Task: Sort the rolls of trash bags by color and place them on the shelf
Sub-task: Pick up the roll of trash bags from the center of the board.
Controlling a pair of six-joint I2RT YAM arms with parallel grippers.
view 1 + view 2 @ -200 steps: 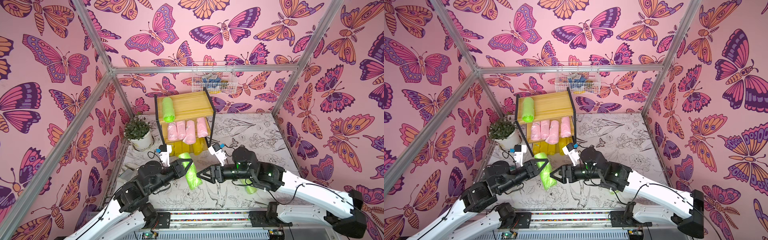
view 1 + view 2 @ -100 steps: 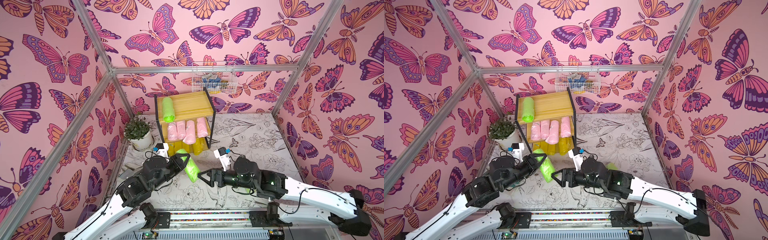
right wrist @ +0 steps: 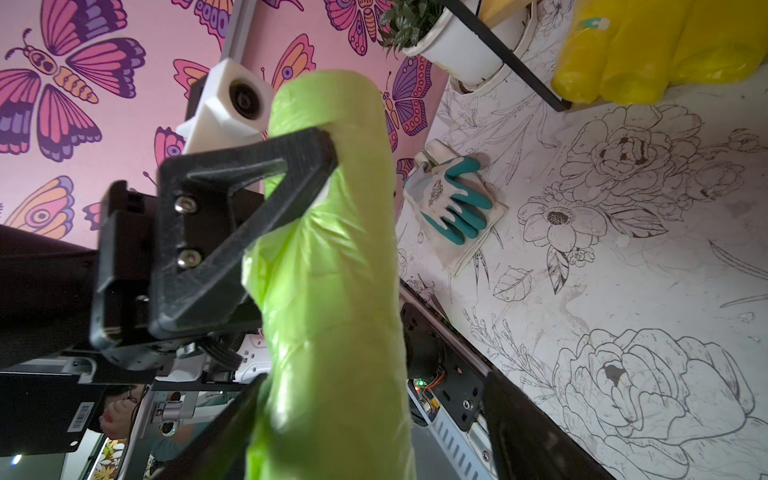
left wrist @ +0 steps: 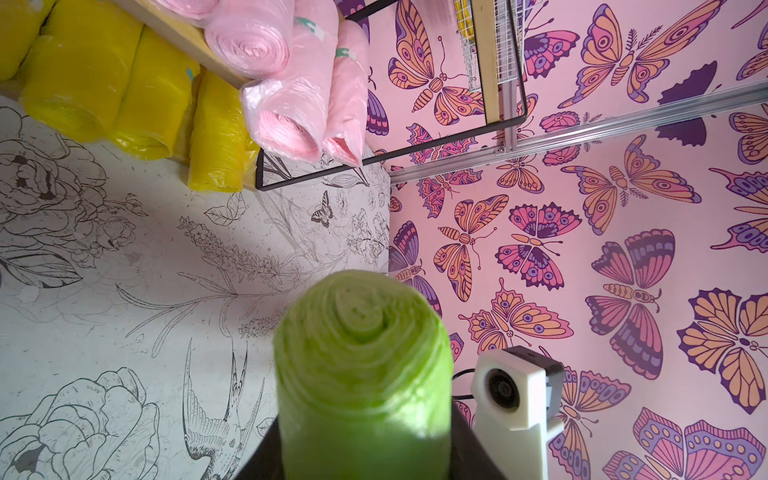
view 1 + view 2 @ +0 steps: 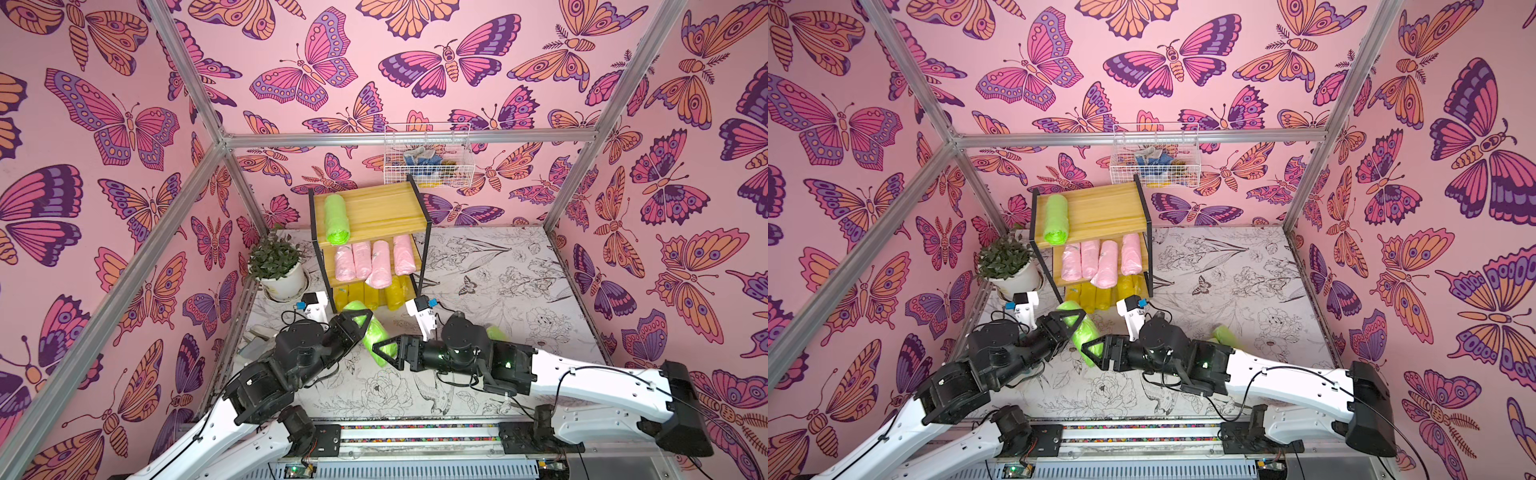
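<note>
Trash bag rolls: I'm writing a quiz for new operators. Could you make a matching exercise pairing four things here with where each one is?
Things:
1 pink rolls
2 yellow rolls
3 raised green roll
4 potted plant

Places:
A on the table beside the shelf
B clamped in the left gripper
C shelf's middle board
D shelf's bottom board

Pairs: 1-C, 2-D, 3-B, 4-A
</note>
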